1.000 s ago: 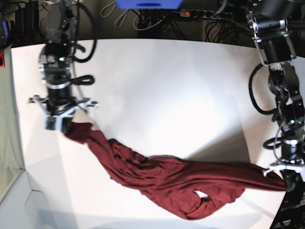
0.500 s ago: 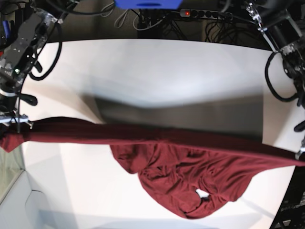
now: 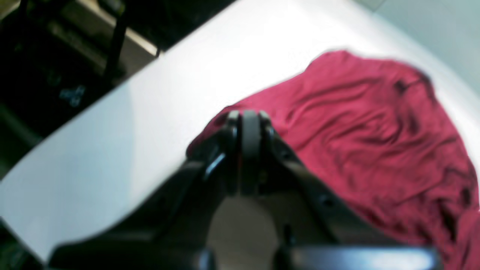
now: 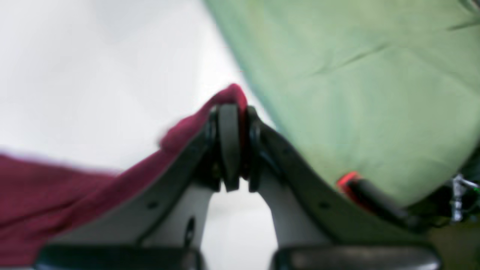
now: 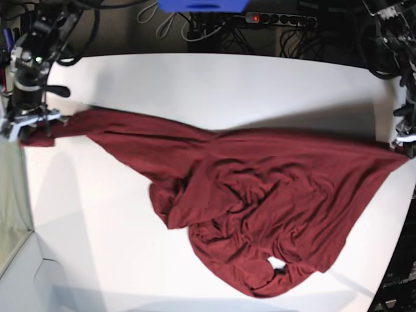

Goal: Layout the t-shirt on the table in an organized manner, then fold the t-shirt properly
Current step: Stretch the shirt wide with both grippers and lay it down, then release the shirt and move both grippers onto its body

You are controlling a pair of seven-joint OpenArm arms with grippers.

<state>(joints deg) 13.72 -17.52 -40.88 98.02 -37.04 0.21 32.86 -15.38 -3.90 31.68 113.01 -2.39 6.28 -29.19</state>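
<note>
Base view: shirt spread wrinkled across table, stretched between both edges. Wrist views alone show grips: left gripper and right gripper each clamped on shirt edge.

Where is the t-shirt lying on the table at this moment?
In the base view the t-shirt is spread across the table, bunched toward the near edge, its two far corners pinched by the right tool and the left tool at opposite sides.
</note>
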